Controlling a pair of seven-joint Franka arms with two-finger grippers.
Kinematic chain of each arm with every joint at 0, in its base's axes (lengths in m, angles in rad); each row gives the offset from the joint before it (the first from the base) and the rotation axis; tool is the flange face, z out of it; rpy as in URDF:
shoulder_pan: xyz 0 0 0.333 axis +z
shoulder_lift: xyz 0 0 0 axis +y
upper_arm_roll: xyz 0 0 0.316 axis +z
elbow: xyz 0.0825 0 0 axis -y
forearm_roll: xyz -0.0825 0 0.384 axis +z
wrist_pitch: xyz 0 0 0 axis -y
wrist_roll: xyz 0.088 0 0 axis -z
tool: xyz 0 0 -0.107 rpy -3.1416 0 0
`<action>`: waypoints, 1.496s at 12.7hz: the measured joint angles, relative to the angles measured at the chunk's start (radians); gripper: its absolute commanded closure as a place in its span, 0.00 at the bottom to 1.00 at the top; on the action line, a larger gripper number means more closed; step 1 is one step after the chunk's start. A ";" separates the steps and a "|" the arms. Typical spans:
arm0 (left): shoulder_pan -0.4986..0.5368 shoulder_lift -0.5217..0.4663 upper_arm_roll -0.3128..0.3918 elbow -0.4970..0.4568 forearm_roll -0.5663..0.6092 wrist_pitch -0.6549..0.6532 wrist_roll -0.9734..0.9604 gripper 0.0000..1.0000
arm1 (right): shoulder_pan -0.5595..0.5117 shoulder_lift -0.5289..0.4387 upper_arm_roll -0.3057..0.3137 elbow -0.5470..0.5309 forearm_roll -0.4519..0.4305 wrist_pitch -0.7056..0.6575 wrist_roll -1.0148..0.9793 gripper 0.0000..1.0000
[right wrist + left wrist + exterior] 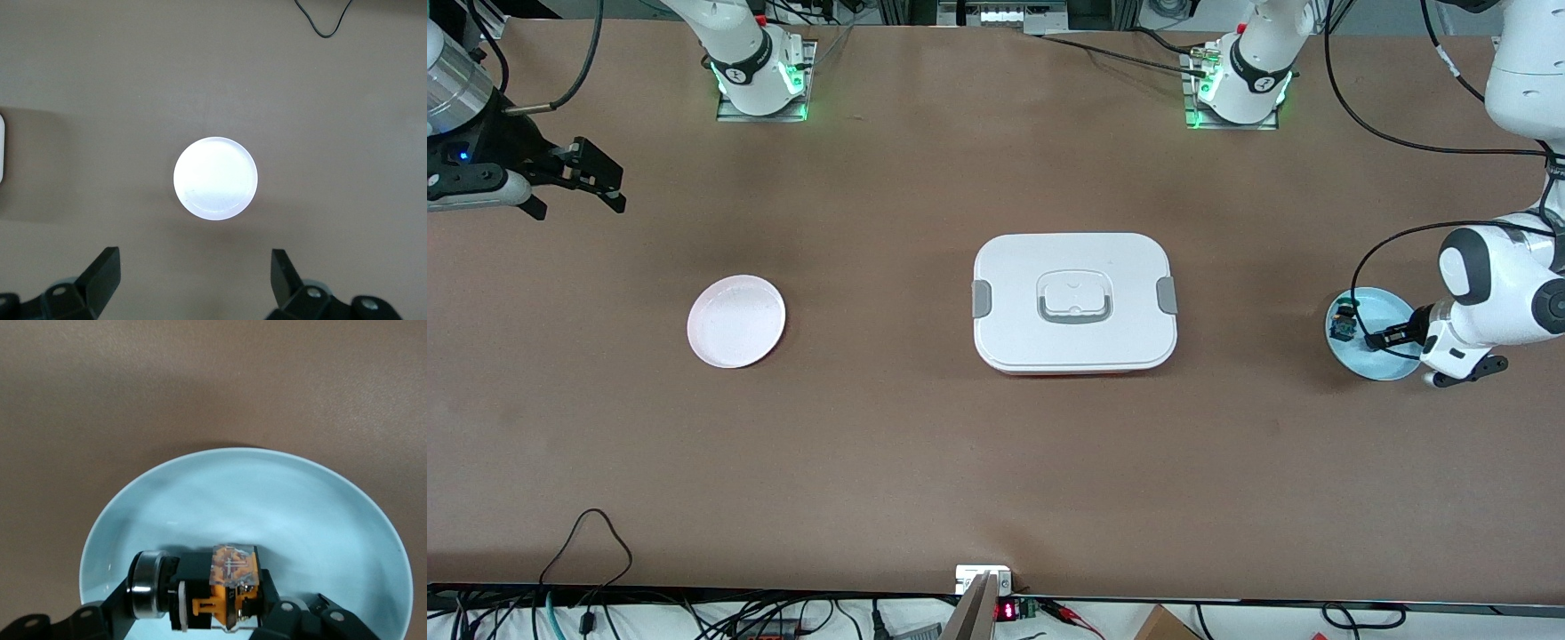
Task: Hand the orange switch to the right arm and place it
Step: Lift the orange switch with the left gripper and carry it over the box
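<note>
The orange switch, a small black block with an orange face and a silver ring, lies across the pale blue plate. My left gripper is shut on it, one finger on the ring end and one on the black body. In the front view this gripper is low over the blue plate at the left arm's end of the table. My right gripper is open and empty, up in the air at the right arm's end. Its wrist view shows the gripper spread wide above the table.
A pale pink plate lies toward the right arm's end, also in the right wrist view. A white lidded box stands mid-table.
</note>
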 measured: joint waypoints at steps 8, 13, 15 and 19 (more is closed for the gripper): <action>-0.002 -0.136 -0.113 0.064 0.000 -0.373 0.005 0.78 | 0.000 0.000 0.000 0.000 0.000 0.000 0.000 0.00; -0.013 -0.155 -0.377 0.175 -0.027 -0.633 -0.049 0.83 | 0.000 0.000 -0.001 0.001 0.000 0.000 0.000 0.00; -0.020 -0.153 -0.423 0.180 -0.149 -0.638 -0.048 0.83 | 0.000 0.000 -0.001 0.001 0.000 0.000 0.000 0.00; -0.047 -0.127 -0.483 0.208 -0.352 -0.607 0.016 0.83 | 0.000 0.000 -0.001 0.001 0.000 0.000 0.000 0.00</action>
